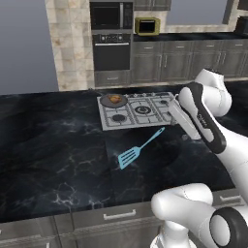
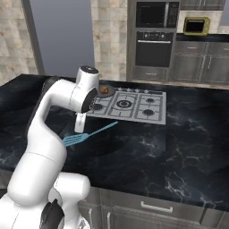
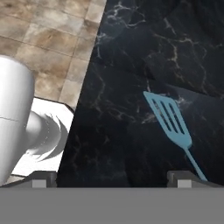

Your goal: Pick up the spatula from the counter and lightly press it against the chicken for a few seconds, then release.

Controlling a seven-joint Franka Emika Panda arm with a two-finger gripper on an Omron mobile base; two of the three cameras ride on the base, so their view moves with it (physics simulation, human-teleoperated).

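In the left base view, the spatula (image 1: 138, 149) lies flat on the counter (image 1: 58, 145) just in front of the stove (image 1: 138, 110). Its handle end is close to the stove's front edge and its blade is farther out, away from the stove. The chicken (image 1: 115, 99) sits in the pan (image 1: 105, 103) on the stove's far left burner, well apart from the spatula. The gripper (image 1: 190, 133) hangs off the stove's front right corner, above the counter and touching nothing. In the right base view, you see the gripper (image 2: 80, 129) pointing down just in front of the stove's left front corner, close over the spatula (image 2: 87, 134) where blade meets handle, with a gap between them. In the hand view, the gripper (image 3: 111, 179) has its jaws as wide apart as they go and nothing between them. The spatula (image 3: 171, 124) lies off to the right, with its long axis running up the frame and so roughly crosswise to the line between the two tips. The handle passes right by the right tip rather than midway. You'll likely want to shift sideways to centre the handle before lowering.
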